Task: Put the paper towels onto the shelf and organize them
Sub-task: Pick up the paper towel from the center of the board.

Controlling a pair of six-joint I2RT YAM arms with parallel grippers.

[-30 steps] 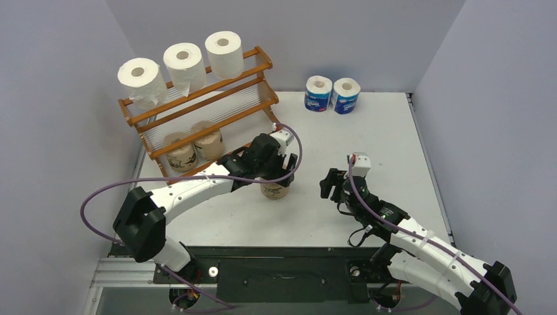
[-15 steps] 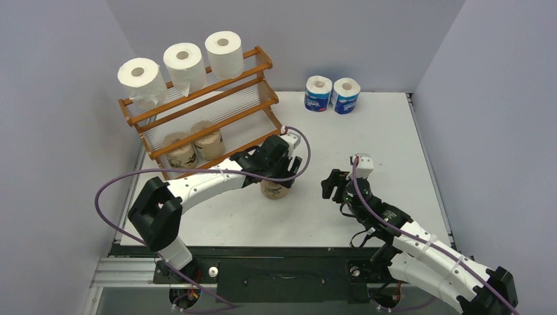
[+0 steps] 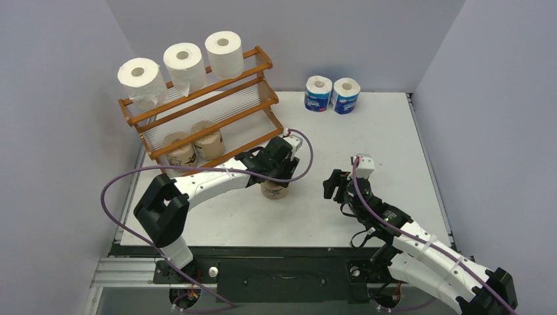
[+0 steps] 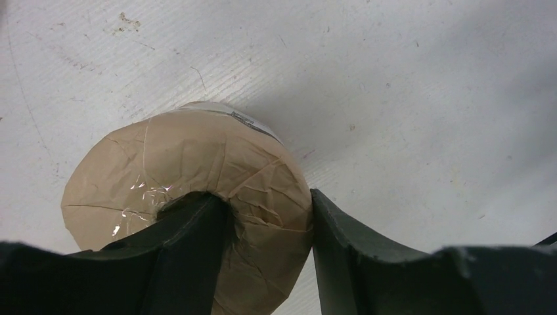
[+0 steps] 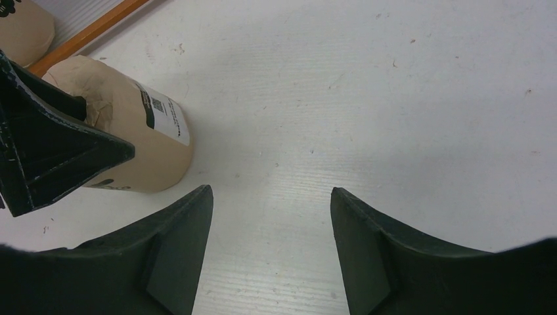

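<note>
The left fingers (image 4: 190,256) are partway closed on the brown-paper-wrapped cylindrical roll (image 4: 184,157). One finger sits inside its hollow core and the other presses its outer side, with the roll's wall pinched between them. The roll stands upright on the white bench (image 4: 427,98). The right fingers (image 5: 177,249) stand wide apart, holding nothing; the roll is ahead of them, to their left.
</note>
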